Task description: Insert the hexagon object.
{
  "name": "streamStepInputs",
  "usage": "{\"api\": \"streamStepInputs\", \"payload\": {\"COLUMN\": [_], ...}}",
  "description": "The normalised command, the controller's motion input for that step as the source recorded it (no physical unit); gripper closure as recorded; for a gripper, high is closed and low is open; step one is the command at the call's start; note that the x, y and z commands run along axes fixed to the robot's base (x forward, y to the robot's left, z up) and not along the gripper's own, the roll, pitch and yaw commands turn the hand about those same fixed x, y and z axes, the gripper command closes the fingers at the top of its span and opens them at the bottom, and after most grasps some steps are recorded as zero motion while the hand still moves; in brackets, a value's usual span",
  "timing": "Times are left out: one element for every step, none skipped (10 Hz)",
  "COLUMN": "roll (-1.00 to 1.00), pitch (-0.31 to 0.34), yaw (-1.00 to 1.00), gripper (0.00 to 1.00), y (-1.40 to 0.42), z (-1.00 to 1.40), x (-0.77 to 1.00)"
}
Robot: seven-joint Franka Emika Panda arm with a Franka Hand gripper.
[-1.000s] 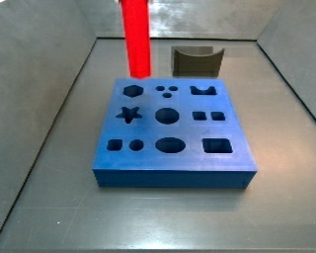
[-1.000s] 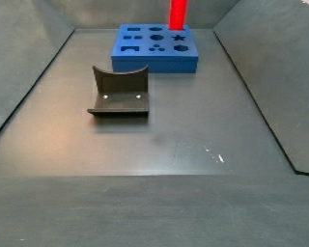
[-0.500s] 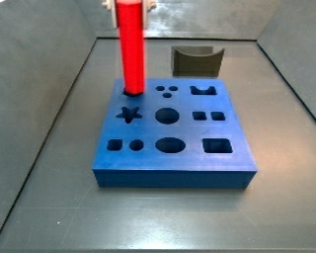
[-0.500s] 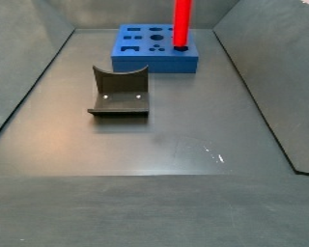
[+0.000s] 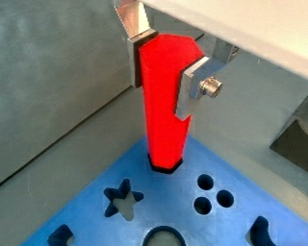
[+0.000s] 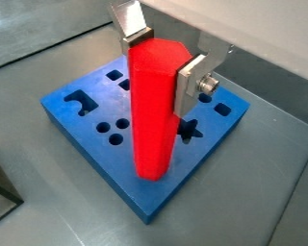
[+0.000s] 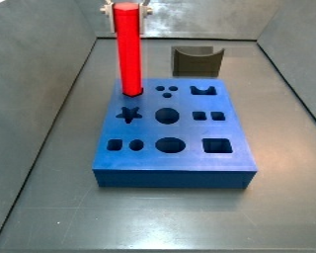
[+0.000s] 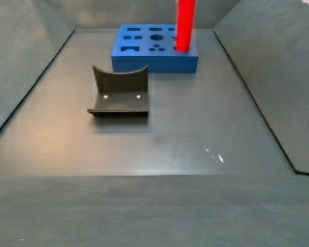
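Observation:
The hexagon object (image 7: 127, 49) is a long bright red peg, standing upright. Its lower end is just over the hexagon hole at a back corner of the blue block (image 7: 188, 163). It also shows in a side view (image 8: 184, 24) and in both wrist views (image 5: 164, 110) (image 6: 149, 115). My gripper (image 5: 166, 67) is shut on the peg's upper part, with a silver finger (image 5: 196, 85) on each side. The gripper also shows in a wrist view (image 6: 161, 65). The blue block (image 8: 147, 50) has several shaped holes.
The dark fixture (image 8: 120, 92) stands on the grey floor in front of the block in a side view, and behind the block in the other (image 7: 197, 59). Grey walls (image 7: 55, 109) enclose the floor on the sides.
The peg has come down from above the block, and its lower end is now just over the hexagon hole. It is slightly lower than half a second ago.

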Motion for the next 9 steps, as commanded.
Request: {"api": "streamStepInputs", "payload": {"roll": [-0.05, -0.03, -0.05, -0.02, 0.07, 0.11, 0.01, 0.0, 0.0], "pitch": [0.0, 0.0, 0.0, -0.034, -0.026, -0.047, -0.177, -0.089, 0.0], "yaw": [0.0, 0.0, 0.0, 0.0, 0.0, 0.0, 0.0, 0.01, 0.0], "gripper": [1.0, 1.0, 1.0, 1.0, 1.0, 1.0, 1.0, 1.0, 1.0], "y": [-0.06, -0.09, 0.0, 0.0, -0.07, -0.09, -0.06, 0.0, 0.0], "z": [-0.36, -0.34, -0.5, -0.76, -0.95, -0.95, -0.55, 0.0, 0.0], "x": [0.14, 0.15, 0.11, 0.01, 0.0, 0.0, -0.25, -0.08, 0.0]}}
